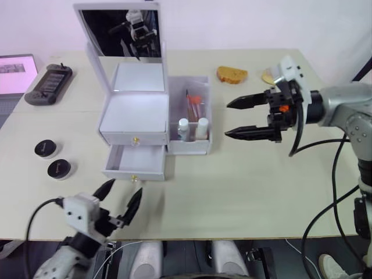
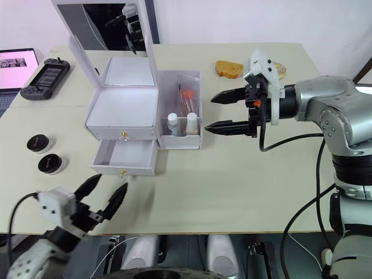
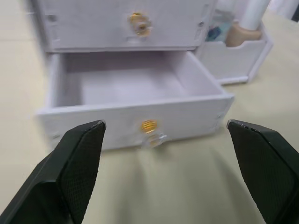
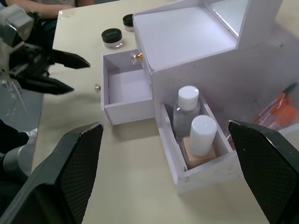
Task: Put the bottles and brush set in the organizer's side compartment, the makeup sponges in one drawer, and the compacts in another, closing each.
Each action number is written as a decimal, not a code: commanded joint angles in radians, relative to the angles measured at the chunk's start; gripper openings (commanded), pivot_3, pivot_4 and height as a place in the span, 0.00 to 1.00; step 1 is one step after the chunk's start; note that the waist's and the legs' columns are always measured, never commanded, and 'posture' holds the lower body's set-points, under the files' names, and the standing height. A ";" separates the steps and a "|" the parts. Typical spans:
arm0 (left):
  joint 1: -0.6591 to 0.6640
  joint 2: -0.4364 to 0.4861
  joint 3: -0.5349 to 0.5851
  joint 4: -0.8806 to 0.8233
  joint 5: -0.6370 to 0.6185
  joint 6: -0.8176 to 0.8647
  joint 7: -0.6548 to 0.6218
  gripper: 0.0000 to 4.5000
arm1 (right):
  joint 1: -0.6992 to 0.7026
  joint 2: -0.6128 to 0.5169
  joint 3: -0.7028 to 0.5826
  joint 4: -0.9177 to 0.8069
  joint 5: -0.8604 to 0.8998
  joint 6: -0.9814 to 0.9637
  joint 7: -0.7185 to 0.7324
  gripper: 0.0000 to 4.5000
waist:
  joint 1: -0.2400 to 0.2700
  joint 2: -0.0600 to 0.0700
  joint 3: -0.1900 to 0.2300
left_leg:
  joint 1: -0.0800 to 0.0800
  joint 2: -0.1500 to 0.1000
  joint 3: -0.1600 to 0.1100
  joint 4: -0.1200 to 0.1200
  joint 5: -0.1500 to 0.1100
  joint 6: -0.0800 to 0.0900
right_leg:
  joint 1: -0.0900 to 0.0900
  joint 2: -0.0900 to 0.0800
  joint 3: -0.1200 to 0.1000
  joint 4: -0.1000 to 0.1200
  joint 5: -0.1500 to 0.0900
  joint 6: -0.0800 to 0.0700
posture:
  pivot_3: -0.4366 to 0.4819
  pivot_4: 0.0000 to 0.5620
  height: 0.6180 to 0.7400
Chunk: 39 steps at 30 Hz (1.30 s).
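Note:
The white organizer (image 1: 133, 110) stands mid-table with its mirror lid up. Its lower drawer (image 1: 135, 161) is pulled out and empty; the upper one is shut. The side compartment (image 1: 204, 145) holds two bottles (image 1: 183, 128) and the brush set (image 1: 193, 104). Two compacts (image 1: 45, 147) lie on the table left of the organizer. Two makeup sponges (image 1: 232, 74) lie at the back right, one partly hidden by my right arm. My left gripper (image 1: 124, 188) is open just in front of the open drawer. My right gripper (image 1: 226, 119) is open, right of the side compartment.
A black handheld console (image 1: 49, 83) and a laptop (image 1: 14, 72) sit at the table's far left. The table's front edge (image 1: 232, 237) runs close behind my left gripper. Black cables hang off the right arm beyond the table's right side.

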 commanded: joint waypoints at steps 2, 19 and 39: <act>0.014 0.095 0.275 0.134 -0.167 -0.021 -0.137 0.99 | 0.165 -0.042 -0.112 0.039 -0.069 -0.187 0.037 1.00 | 0.007 -0.001 -0.001 | 0.000 0.000 0.000 0.000 0.000 0.000 | 0.000 0.000 0.000 0.000 0.000 0.000 | 0.48 0.27 1.00; -0.197 0.395 0.650 0.972 -0.102 -0.199 -0.508 0.99 | 0.525 -0.016 -0.350 0.501 -0.195 -0.631 0.052 1.00 | -0.010 0.000 -0.001 | 0.013 0.000 0.002 -0.002 0.000 0.000 | 0.011 0.000 0.000 0.000 0.000 -0.001 | 0.48 0.27 1.00; -0.172 0.379 0.652 0.746 -0.151 -0.041 -0.522 0.99 | 0.239 -0.052 -0.188 0.113 -0.012 -0.258 0.117 1.00 | -0.016 0.001 -0.001 | 0.014 0.001 0.001 -0.002 0.000 0.000 | 0.010 0.000 0.001 0.002 0.000 0.000 | 0.48 0.27 1.00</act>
